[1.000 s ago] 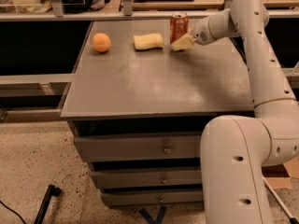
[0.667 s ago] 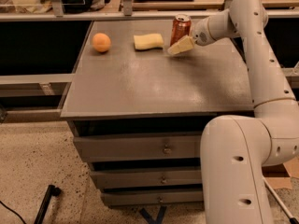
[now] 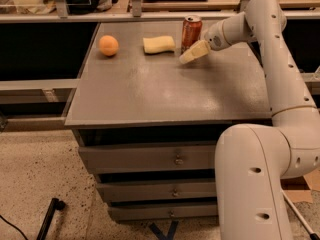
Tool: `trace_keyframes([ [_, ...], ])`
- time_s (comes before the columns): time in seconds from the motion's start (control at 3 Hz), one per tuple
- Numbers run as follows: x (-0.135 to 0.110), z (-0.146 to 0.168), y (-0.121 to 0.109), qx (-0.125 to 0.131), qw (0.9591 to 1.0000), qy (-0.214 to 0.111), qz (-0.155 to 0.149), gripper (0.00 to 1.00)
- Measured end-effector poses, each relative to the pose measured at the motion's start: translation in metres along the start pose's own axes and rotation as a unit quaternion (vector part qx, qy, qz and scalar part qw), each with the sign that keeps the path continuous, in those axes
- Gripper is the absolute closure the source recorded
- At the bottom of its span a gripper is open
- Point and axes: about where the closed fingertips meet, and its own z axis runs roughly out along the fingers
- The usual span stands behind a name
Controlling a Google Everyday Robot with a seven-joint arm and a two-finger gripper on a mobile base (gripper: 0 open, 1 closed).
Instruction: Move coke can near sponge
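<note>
The coke can, red-orange with a silver top, stands upright at the back of the grey table. The pale yellow sponge lies flat just left of it, a small gap between them. My gripper reaches in from the right at the can's base. One pale finger lies in front of the can, slightly clear of it; the other is hidden behind the can. The gripper looks open around the can.
A round orange fruit sits at the table's back left. A rail and shelving run behind the table. Drawers are under the tabletop. My white arm fills the right side.
The visible finger has moved toward the camera, away from the can's front. The can has stayed in place beside the sponge.
</note>
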Motion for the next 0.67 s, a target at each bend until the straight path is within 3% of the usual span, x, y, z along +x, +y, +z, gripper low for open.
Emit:
trace_keyframes([
  [0.67,-0.0054,-0.0139,-0.0053,0.015,0.9999,0.000,-0.002,0.00],
])
